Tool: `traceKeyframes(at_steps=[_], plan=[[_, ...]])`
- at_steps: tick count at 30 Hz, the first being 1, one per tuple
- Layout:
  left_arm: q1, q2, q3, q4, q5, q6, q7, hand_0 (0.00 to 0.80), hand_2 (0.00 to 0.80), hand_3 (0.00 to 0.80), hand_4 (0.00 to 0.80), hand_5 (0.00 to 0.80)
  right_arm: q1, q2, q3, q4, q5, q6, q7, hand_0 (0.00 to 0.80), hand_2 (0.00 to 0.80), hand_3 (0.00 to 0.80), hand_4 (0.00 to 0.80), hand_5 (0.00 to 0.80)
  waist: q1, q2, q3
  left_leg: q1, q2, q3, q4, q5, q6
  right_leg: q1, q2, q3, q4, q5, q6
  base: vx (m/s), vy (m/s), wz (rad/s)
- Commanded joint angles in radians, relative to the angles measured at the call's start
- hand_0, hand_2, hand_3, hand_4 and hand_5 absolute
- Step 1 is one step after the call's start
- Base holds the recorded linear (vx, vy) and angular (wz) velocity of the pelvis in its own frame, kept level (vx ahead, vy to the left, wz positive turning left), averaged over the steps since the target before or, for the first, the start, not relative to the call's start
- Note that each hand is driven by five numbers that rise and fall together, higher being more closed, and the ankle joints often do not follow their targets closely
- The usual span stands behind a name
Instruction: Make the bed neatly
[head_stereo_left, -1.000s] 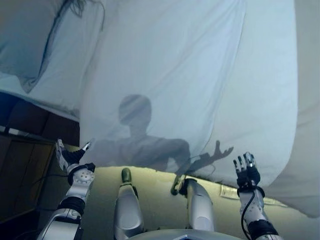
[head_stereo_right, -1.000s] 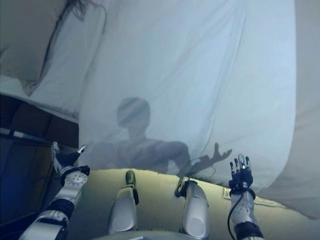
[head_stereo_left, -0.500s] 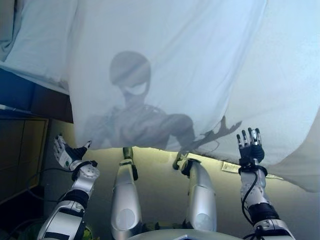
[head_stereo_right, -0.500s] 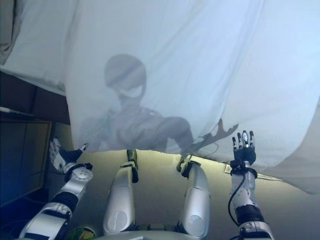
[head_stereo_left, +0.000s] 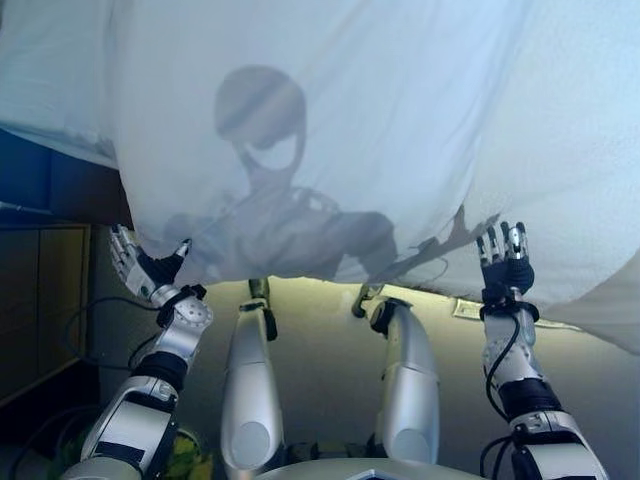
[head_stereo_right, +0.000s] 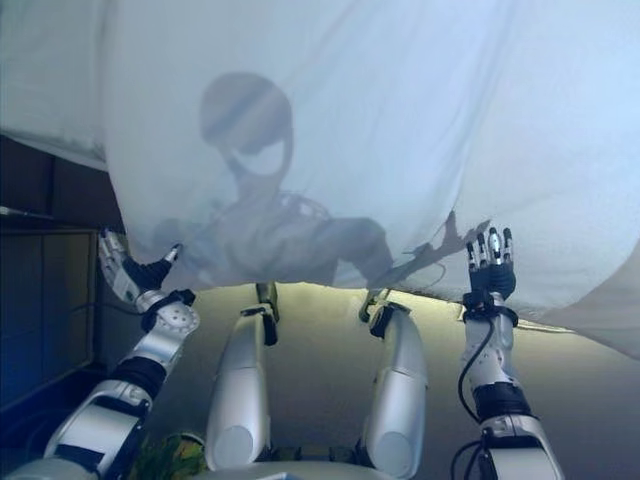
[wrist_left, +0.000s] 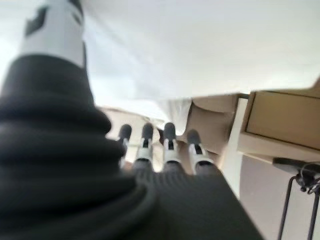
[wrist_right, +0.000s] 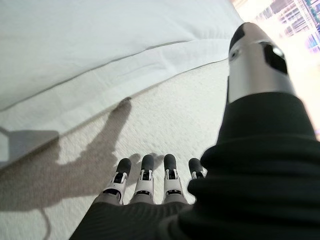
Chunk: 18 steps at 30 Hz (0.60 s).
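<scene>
Across the bed: I am seeing a white sheet (head_stereo_left: 350, 130) spreading over the bed (wrist_right: 165, 120) and hanging down its near side, its lower edge lying about level with both robot hands.
Sheet: it is covering most of the head views; its hemmed border is showing in the right wrist view, lying on a textured white mattress cover.
Left robot hand (head_stereo_left: 140, 270): I am holding it up at the lower left, near the sheet's hanging left edge, with fingers (wrist_left: 167, 145) straight and the thumb spread apart. It is released and is grasping nothing; I cannot tell whether the fingertips are touching the cloth.
Right robot hand (head_stereo_right: 490, 262): I am keeping it raised at the lower right, fingers straight and pointing up near the sheet's lower edge. It is released, with nothing in it. In its own wrist view the fingers (wrist_right: 145, 177) are showing over the textured cover, apart from the hem.
Bedside cabinet (head_stereo_left: 40, 300): a dark wooden unit is standing to the left of the bed, beside the left arm.
Floor (head_stereo_left: 320, 330): a pale floor is showing under the sheet's edge, between the two arms.
</scene>
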Motion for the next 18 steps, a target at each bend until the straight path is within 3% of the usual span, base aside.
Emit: traceKeyframes(at_steps=[1, 12, 18], plan=[[-0.006, 0.033, -0.005, 0.003, 0.049, 0.028, 0.047, 0.0, 0.0, 0.0, 0.0, 0.0, 0.017, -0.06, -0.015, -0.072, 0.037, -0.009, -0.002, 0.0, 0.0, 0.0, 0.0, 0.0, -0.003, -0.034, 0.038, -0.09, 0.007, -0.051, 0.058, 0.031, 0.046, 0.032, -0.097, 0.034, -0.223, 0.321, 0.213, -0.024, 0.019, -0.08], [-0.059, 0.075, -0.041, 0.022, 0.13, 0.054, 0.097, 0.0, 0.0, 0.0, 0.0, 0.0, -0.024, -0.091, 0.008, -0.09, 0.048, -0.041, 0.029, 0.0, 0.0, 0.0, 0.0, 0.0, -0.013, -0.054, 0.063, -0.221, 0.016, -0.084, 0.121, 0.034, 0.046, -0.081, -0.076, 0.037, -0.189, 0.338, 0.212, -0.044, 0.034, -0.06], [-0.095, 0.135, -0.023, 0.025, 0.152, 0.067, 0.114, 0.0, 0.0, 0.0, 0.0, 0.0, -0.02, -0.113, 0.014, -0.108, 0.099, -0.04, 0.052, 0.0, 0.0, 0.0, 0.0, 0.0, -0.014, -0.076, 0.068, -0.343, 0.015, -0.109, 0.228, 0.01, 0.054, -0.163, -0.066, 0.033, -0.143, 0.353, 0.205, -0.053, 0.016, -0.12]])
